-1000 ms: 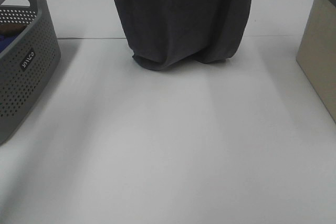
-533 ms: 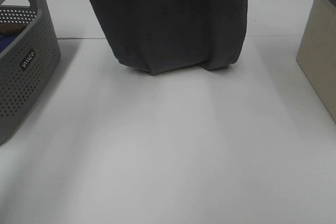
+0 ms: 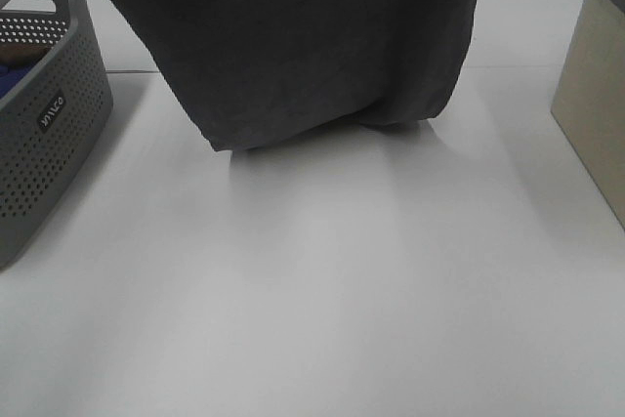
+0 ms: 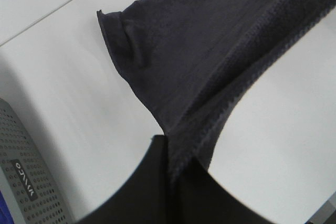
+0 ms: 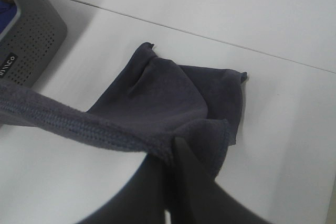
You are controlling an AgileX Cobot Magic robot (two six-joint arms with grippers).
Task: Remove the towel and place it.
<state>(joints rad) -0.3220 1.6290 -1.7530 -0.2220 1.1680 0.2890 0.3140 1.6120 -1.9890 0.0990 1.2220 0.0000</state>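
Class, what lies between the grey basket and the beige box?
The towel, hanging with its lower end on the table; the table is otherwise bare there. The high view shows it.

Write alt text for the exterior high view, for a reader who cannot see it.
A dark grey towel hangs down from above the frame at top centre, its lower edge bunched on the white table. A grey perforated basket stands at the left edge and a beige box at the right edge, both apart from the towel; no arms show.
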